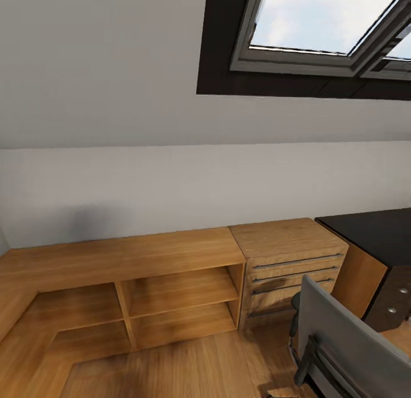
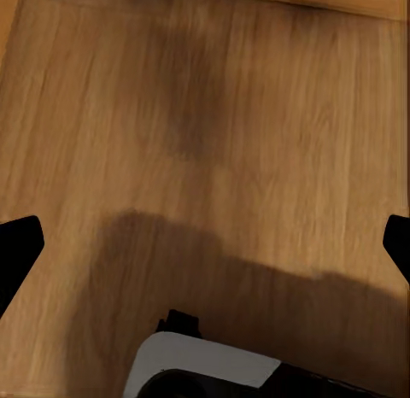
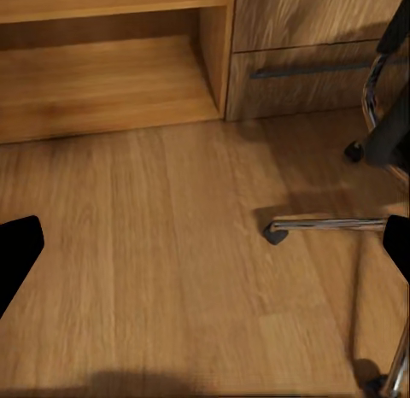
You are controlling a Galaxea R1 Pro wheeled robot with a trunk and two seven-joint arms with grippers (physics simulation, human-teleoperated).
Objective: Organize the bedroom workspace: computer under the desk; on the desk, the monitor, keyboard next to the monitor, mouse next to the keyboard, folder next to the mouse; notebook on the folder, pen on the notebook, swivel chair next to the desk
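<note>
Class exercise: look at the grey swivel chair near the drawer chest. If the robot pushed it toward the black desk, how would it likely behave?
The swivel chair would probably roll easily, since its chrome legs end in castors on a smooth wood floor. It may turn or drift off course, as castors pivot. Pushed high on its tall back, it might tilt slightly.

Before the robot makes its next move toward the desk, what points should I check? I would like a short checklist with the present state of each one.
1. Left gripper empty: ok, fingers spread, only wood floor between them.
2. Right gripper empty: ok, fingers spread.
3. Swivel chair located: ok, low right in the head view, before the drawer chest.
4. Desk in sight: ok, one black corner at right.
5. Folder on the chair seat: cannot tell, seat hidden.
6. Chair's chrome base apart from the right gripper: ok.
</note>
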